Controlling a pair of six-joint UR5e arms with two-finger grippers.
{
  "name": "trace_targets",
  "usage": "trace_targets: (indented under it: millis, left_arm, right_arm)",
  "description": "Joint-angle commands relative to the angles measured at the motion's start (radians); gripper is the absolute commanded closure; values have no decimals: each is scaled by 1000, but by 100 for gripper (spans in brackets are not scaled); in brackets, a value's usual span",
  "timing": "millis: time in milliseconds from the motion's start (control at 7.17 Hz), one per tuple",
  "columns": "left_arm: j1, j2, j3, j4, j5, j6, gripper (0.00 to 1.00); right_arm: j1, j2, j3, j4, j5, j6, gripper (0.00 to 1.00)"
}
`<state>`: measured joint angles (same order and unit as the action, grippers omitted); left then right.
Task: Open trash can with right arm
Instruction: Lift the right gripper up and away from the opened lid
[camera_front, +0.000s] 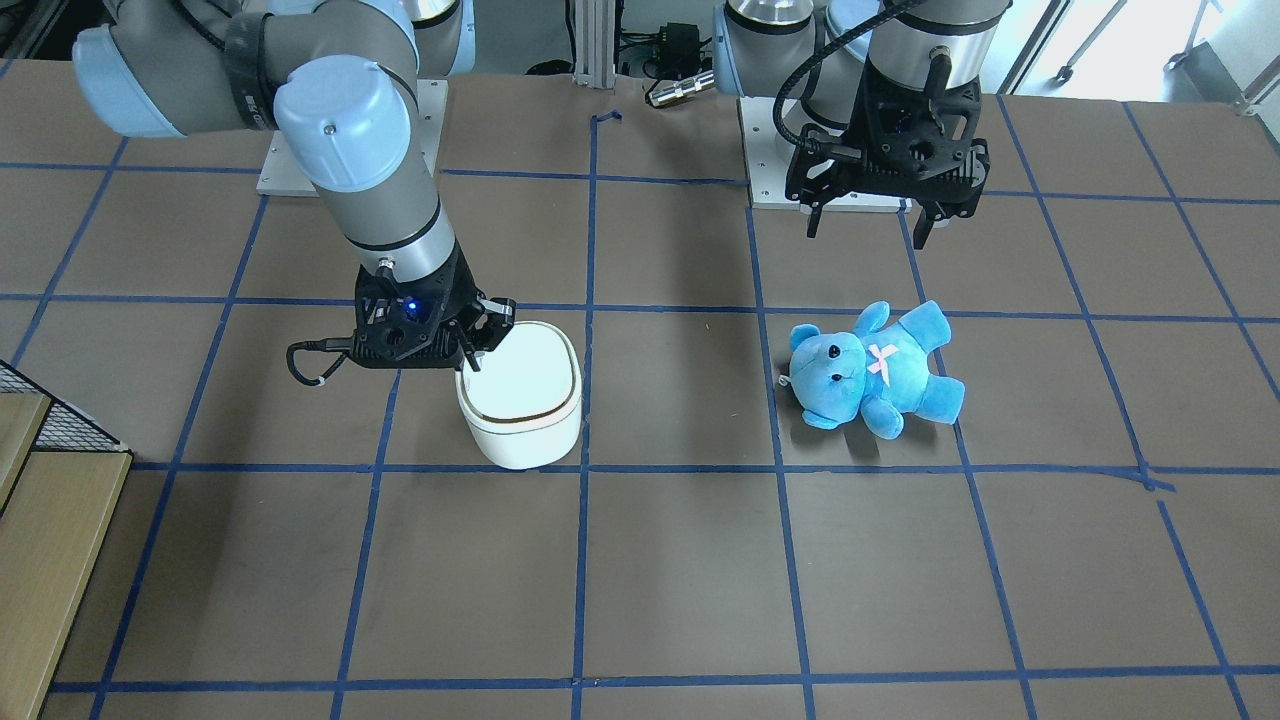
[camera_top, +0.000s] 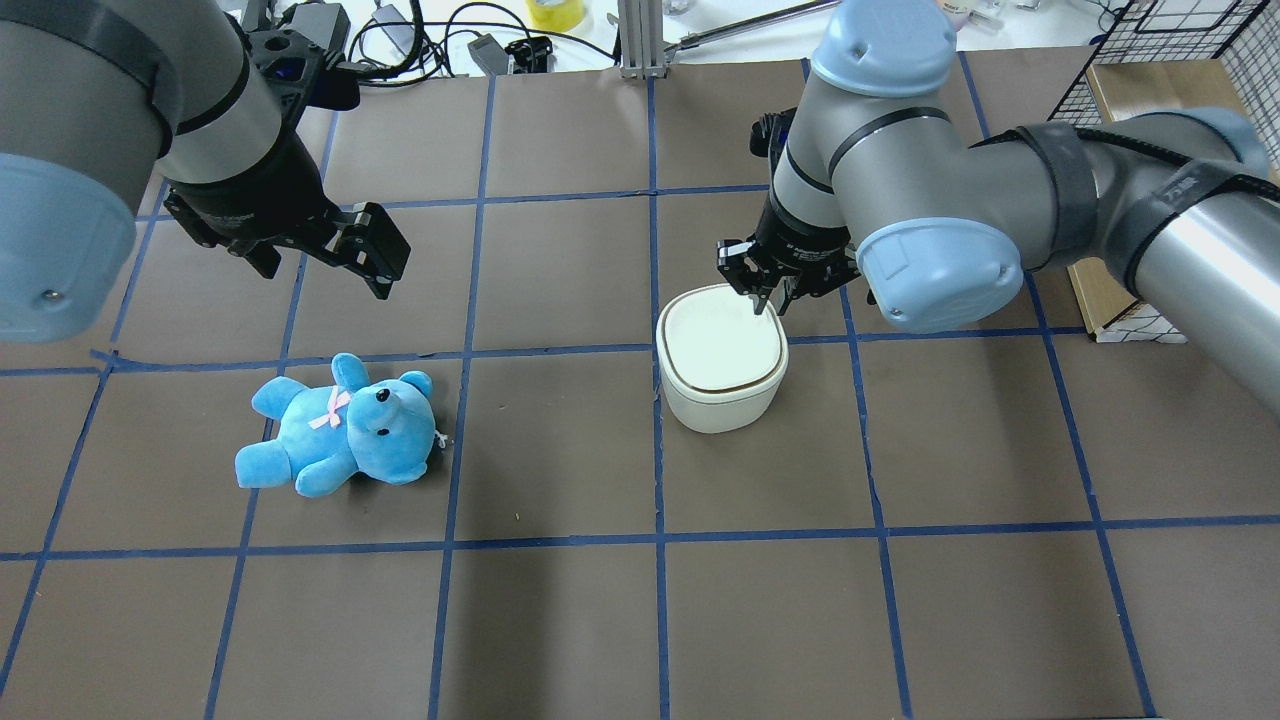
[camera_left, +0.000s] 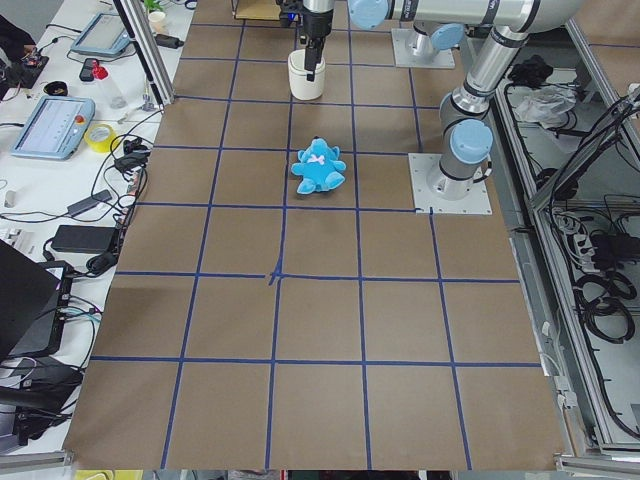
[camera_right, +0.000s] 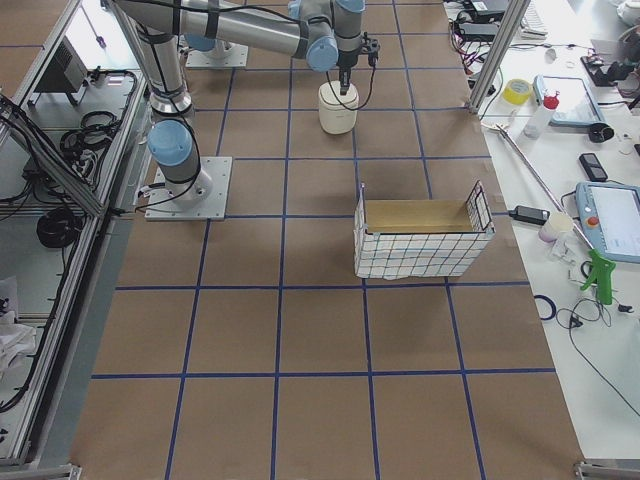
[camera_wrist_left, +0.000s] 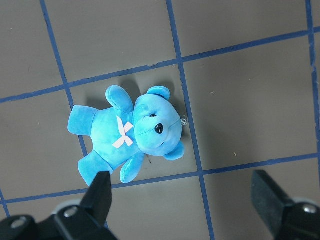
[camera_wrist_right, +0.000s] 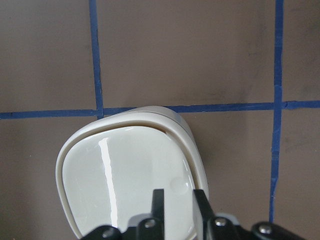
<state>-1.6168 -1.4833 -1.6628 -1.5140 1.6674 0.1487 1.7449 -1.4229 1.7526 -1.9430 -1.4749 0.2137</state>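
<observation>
right gripper (camera_front: 470, 362) placed at the trash can (camera_front: 520, 400) rim
its jaws were drawn together, empty; left gripper (camera_front: 868, 225) was spread wide, empty.

seen from overhead, a tool could pass the trash can (camera_top: 722, 385) on its 3, 6 and 9 o'clock sides. the right tool (camera_top: 766, 303) (fingers together) blocks its 1 o'clock corner; the teddy bear (camera_top: 340, 430) lies well apart at 9, the left tool (camera_top: 325, 260) hangs spread at 10.
</observation>
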Motion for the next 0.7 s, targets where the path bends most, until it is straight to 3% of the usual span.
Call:
trace_targets:
  millis: [0,140,558]
  left_arm:
    - [0,0,0,0,0,0,0]
    - [0,0,0,0,0,0,0]
    - [0,0,0,0,2,0,0]
  right_arm:
    - [-19,-25,-86,102,-46,-8,12]
    - [-22,-33,-109,140,-101,-13,0]
    - [-123,-121,-111,272,-99,-40,0]
